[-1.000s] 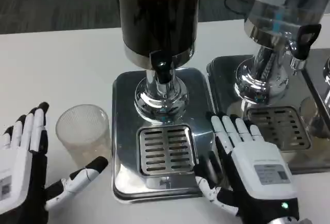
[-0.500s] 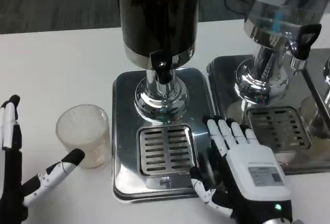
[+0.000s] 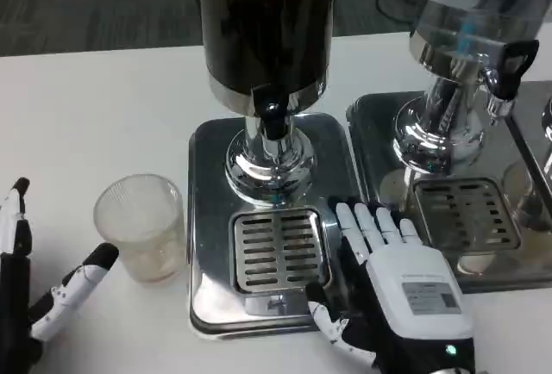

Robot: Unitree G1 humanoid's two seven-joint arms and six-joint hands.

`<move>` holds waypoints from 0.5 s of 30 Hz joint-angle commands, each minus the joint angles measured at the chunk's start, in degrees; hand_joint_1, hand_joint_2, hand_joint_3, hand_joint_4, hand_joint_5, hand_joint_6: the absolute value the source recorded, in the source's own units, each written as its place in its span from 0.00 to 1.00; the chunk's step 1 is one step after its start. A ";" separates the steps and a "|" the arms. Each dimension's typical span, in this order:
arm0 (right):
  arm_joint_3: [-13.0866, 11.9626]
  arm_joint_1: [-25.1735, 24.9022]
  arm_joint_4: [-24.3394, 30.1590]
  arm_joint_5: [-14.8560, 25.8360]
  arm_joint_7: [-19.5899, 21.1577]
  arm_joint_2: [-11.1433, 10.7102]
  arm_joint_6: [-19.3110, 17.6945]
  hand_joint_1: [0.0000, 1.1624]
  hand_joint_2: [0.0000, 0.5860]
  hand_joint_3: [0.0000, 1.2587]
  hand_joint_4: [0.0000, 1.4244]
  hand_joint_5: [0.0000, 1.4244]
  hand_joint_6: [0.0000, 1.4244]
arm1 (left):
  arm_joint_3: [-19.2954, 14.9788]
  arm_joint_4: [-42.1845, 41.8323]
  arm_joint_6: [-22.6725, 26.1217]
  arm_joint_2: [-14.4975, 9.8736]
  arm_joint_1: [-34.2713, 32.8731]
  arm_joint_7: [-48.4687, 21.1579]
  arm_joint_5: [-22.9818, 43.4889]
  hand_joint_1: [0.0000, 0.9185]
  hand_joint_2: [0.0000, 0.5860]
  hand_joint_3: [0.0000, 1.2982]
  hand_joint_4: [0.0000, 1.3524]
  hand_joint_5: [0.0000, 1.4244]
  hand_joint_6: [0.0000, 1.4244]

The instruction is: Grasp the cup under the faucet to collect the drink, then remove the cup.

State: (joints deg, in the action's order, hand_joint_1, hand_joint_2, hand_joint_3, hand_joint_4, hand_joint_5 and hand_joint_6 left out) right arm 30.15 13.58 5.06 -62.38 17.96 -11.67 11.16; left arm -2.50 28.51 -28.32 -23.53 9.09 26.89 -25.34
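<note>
A clear ribbed plastic cup [image 3: 141, 226] stands upright on the white table, left of the dispenser's steel drip tray [image 3: 207, 219]. The dark drink dispenser [image 3: 264, 29] rises at the centre, its black faucet [image 3: 272, 120] above the slotted grate [image 3: 277, 250]. My left hand [image 3: 39, 292] is at the lower left, open, thumb pointing toward the cup with a gap between them. My right hand [image 3: 388, 283] lies open with its fingers flat on the tray's right side, beside the grate.
A second dispenser [image 3: 470, 38] with its own faucet [image 3: 504, 68] and drip tray [image 3: 379, 146] stands at the right. Bare white table stretches to the left and behind the cup.
My left hand has drawn back down and left, away from the cup. My right hand has slid left toward the grate. The cup has not moved.
</note>
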 commanded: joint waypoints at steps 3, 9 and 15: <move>0.28 0.07 -0.04 -0.38 1.32 0.63 0.71 0.33 0.70 0.00 0.00 0.00 0.00 | 2.97 3.35 -3.15 -1.74 -2.89 -2.98 -1.11 0.00 0.00 0.00 0.00 0.00 0.00; 0.69 -0.48 -0.50 -0.19 0.99 0.69 0.68 0.33 0.70 0.00 0.00 0.00 0.00 | 5.62 2.92 1.40 -2.52 -5.16 -4.55 -4.17 0.12 0.00 0.00 0.00 0.00 0.00; 0.49 -0.54 -0.34 -0.24 0.96 0.46 1.06 0.33 0.70 0.00 0.00 0.00 0.00 | 7.14 3.83 2.84 -1.48 -7.16 -3.70 -5.26 0.15 0.00 0.00 0.00 0.00 0.00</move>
State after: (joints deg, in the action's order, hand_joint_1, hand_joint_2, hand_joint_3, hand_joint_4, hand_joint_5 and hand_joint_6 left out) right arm 30.76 13.42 4.82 -62.39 18.58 -11.28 11.95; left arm 3.98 31.69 -25.68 -25.27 3.05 22.29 -30.05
